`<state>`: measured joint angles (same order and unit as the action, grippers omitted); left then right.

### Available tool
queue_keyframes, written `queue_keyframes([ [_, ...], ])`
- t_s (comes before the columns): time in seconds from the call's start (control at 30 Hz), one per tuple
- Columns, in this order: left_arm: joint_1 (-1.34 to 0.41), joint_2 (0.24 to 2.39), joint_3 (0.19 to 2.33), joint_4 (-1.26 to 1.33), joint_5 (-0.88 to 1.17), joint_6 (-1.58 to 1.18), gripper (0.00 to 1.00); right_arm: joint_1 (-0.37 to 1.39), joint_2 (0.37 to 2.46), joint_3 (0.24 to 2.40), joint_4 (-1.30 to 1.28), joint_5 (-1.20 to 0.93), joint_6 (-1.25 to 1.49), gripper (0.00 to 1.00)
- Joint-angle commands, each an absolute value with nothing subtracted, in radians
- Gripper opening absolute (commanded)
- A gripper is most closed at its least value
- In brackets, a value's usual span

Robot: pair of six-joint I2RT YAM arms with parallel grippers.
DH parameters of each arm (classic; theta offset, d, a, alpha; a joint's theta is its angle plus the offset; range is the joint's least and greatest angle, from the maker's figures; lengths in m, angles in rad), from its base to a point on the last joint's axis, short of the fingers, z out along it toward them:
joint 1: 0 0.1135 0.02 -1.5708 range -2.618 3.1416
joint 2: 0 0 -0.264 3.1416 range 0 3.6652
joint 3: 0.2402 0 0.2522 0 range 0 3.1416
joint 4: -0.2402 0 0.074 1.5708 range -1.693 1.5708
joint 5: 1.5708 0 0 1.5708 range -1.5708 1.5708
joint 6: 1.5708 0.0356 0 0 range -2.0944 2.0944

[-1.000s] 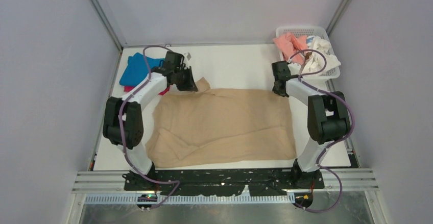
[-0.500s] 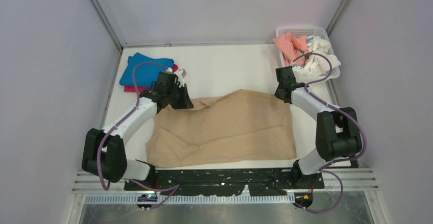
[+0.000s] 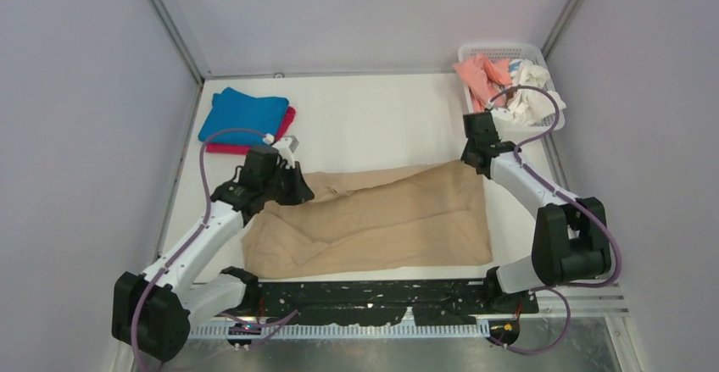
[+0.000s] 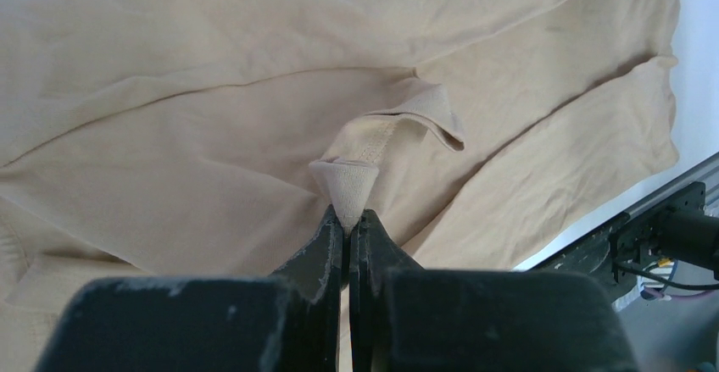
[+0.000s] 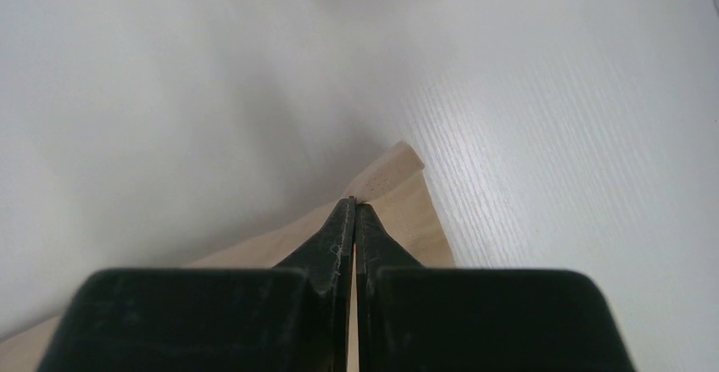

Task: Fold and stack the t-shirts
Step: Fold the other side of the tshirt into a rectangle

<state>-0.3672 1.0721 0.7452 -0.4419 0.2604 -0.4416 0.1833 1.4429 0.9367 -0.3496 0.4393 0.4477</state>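
A spread t-shirt (image 3: 373, 219) lies across the lower middle of the top view, on the near half of the table (image 3: 373, 109). The left gripper (image 3: 302, 195) sits at its upper-left edge and the right gripper (image 3: 472, 164) at its upper-right corner, each pinching cloth there. In the upper left, well apart from it, two folded t-shirts (image 3: 242, 113) lie one on the other. In the upper right, at the table's far right corner, stands a basket (image 3: 500, 47) with crumpled t-shirts (image 3: 483, 75) side by side in it.
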Motion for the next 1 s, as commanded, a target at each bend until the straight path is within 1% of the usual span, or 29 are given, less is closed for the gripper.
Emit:
queue_keyframes([
  [0.0, -0.378, 0.987, 0.694, -0.448, 0.257, -0.459, 0.00, 0.185, 1.409, 0.914, -0.345, 0.457, 0.435, 0.06],
  [0.2, -0.400, 0.899, 0.639, -0.503, 0.261, -0.482, 0.00, 0.187, 1.398, 0.899, -0.385, 0.468, 0.439, 0.06],
  [0.37, -0.410, 0.802, 0.598, -0.553, 0.195, -0.533, 0.00, 0.186, 1.324, 0.842, -0.431, 0.470, 0.471, 0.06],
  [0.5, -0.411, 0.751, 0.566, -0.588, 0.128, -0.555, 0.00, 0.187, 1.277, 0.786, -0.434, 0.432, 0.483, 0.06],
  [0.7, -0.411, 0.705, 0.535, -0.586, 0.099, -0.585, 0.00, 0.187, 1.238, 0.710, -0.447, 0.346, 0.499, 0.06],
  [0.8, -0.411, 0.699, 0.556, -0.580, 0.078, -0.578, 0.00, 0.187, 1.198, 0.653, -0.448, 0.305, 0.506, 0.06],
  [0.97, -0.410, 0.731, 0.648, -0.530, -0.064, -0.539, 0.00, 0.188, 1.149, 0.630, -0.442, 0.315, 0.502, 0.06],
])
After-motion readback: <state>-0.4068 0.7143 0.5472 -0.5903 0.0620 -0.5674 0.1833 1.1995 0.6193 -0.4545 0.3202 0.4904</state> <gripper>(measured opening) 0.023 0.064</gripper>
